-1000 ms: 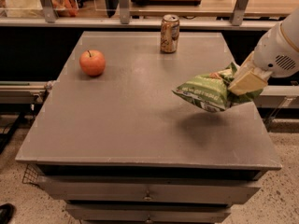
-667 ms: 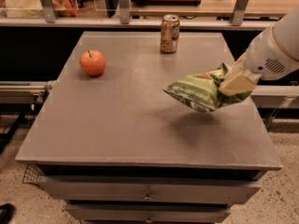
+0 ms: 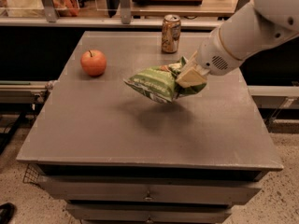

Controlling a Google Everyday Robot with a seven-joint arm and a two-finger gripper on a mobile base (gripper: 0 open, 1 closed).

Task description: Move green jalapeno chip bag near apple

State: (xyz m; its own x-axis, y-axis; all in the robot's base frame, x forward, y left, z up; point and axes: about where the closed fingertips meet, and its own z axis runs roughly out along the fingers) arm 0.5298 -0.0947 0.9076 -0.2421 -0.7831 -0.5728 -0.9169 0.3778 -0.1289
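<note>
The green jalapeno chip bag (image 3: 156,83) hangs in the air above the middle of the grey table (image 3: 93,125), casting a shadow below it. My gripper (image 3: 187,76) is shut on the bag's right end, its arm coming in from the upper right. The red-orange apple (image 3: 93,62) sits on the table at the far left, a hand's width or more to the left of the bag's tip.
A brown-and-white drink can (image 3: 171,33) stands at the table's far edge, just behind the bag. A shelf with clutter runs behind the table. Drawers sit under the table's front edge.
My gripper has carried the chip bag leftward from the table's right side toward the middle, closer to the apple. The apple and can have not moved.
</note>
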